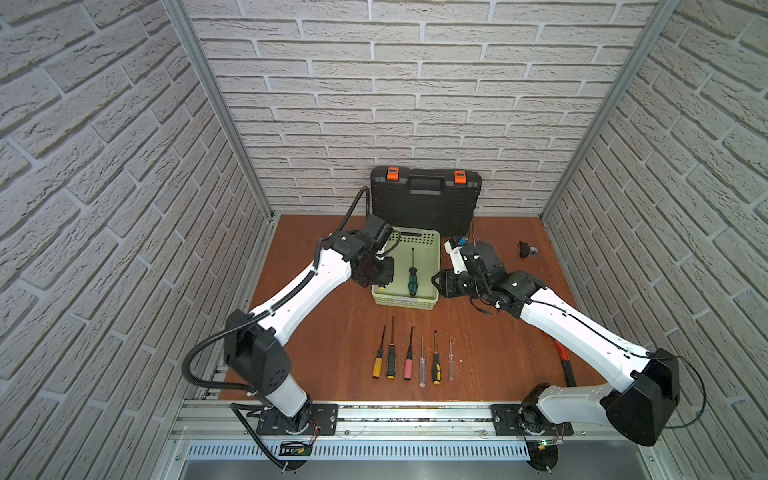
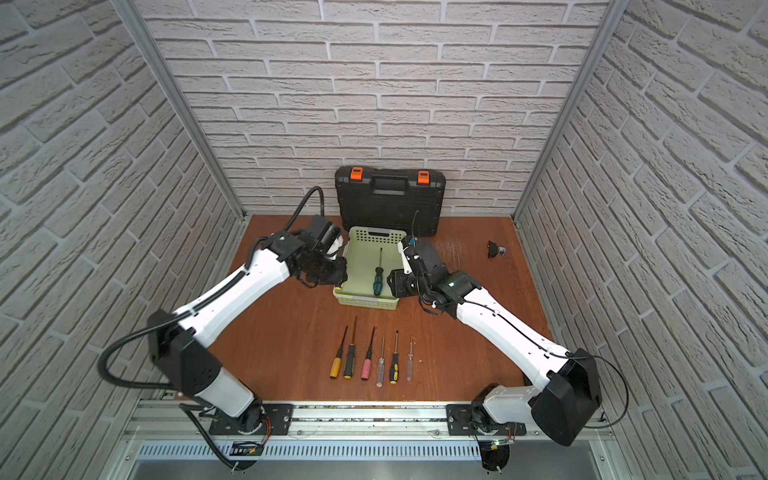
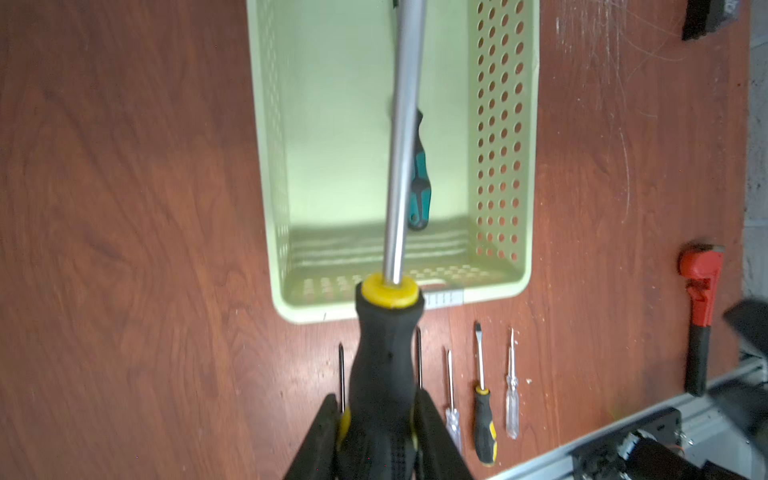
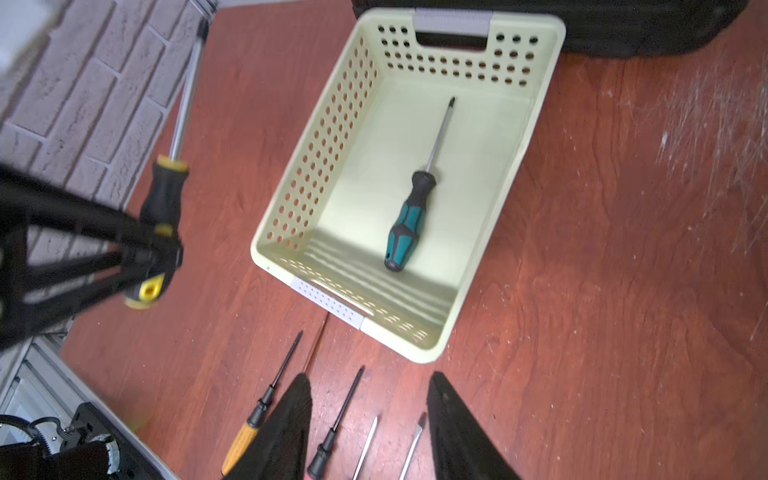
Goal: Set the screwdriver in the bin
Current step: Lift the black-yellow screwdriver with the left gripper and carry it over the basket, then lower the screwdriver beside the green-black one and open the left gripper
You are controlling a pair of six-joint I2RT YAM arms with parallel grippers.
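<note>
Left claw [image 3: 376, 411] clenched on black-yellow screwdriver [image 3: 386, 353] handle; right claw [image 4: 370, 378] parted, empty, near bin [image 4: 540, 95].

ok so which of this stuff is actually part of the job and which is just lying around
In the job: black-and-yellow screwdriver, clamped in the left gripper; pale green bin; teal screwdriver already lying in it.

Lying about: six screwdrivers in a row on the table; black toolcase; red pipe wrench; small black part; right gripper, open and empty.

Screwdriver [image 1: 412, 277] in bin [image 1: 405, 302], toolcase [image 1: 424, 203] behind
</note>
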